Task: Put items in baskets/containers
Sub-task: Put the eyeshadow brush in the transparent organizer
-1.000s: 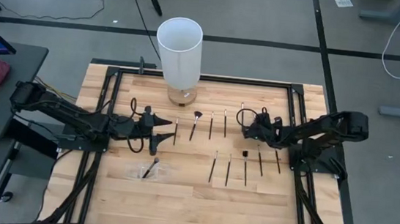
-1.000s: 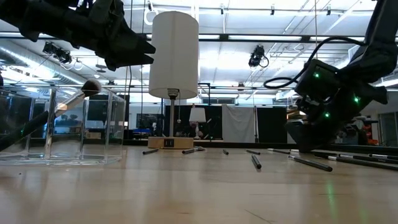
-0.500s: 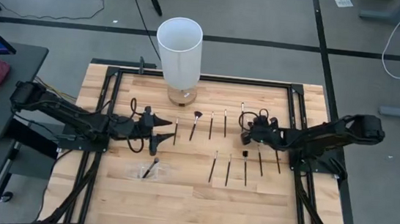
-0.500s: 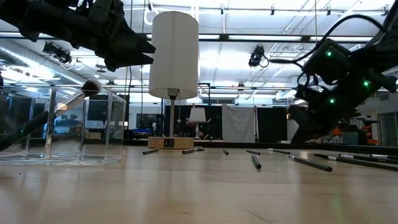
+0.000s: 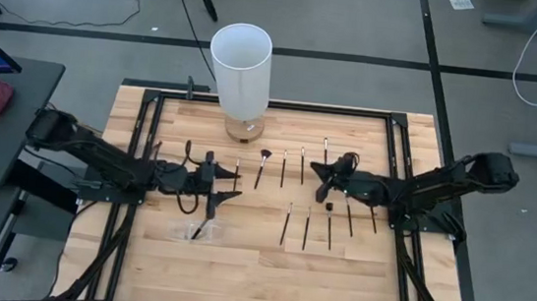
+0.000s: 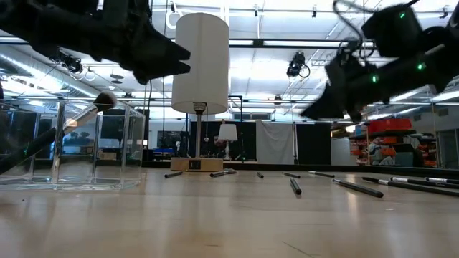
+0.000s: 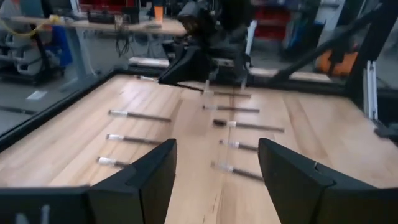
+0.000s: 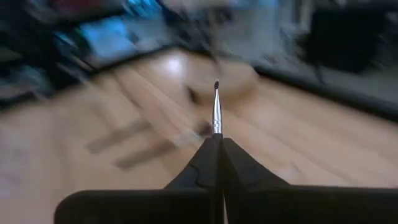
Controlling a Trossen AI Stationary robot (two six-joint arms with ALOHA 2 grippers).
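Note:
Several thin dark brushes (image 5: 306,228) lie flat in two rows on the wooden table. One more brush (image 6: 72,123) leans inside the clear container (image 5: 203,230), which also shows at the left of the low view (image 6: 107,147). My right gripper (image 5: 322,183) hangs above the right-hand rows, pointing nearly level toward the table's left, shut on a silvery-ferruled brush (image 8: 216,109). My left gripper (image 5: 221,189) hovers open just beyond the container's far side, with nothing between its fingers (image 7: 149,180). My right gripper pinches the brush between its two shut fingertips, just behind the silvery ferrule (image 8: 217,132). The brush lies along the fingers and sticks straight out ahead of them, bristle tip (image 8: 216,83) foremost. The handle is hidden between the fingers. The brush is lifted clear of the table.
A tall white cylinder (image 5: 240,64) on a round wooden foot stands at the table's far middle. Black frame rails (image 5: 140,148) run along the table's left and right sides. Bare wood lies near the front edge (image 5: 266,284).
My right gripper has risen off the table with the brush and tipped up from pointing downward to nearly level, drifting a little toward the table's left. My left gripper has shifted slightly toward the near edge and the container, staying open.

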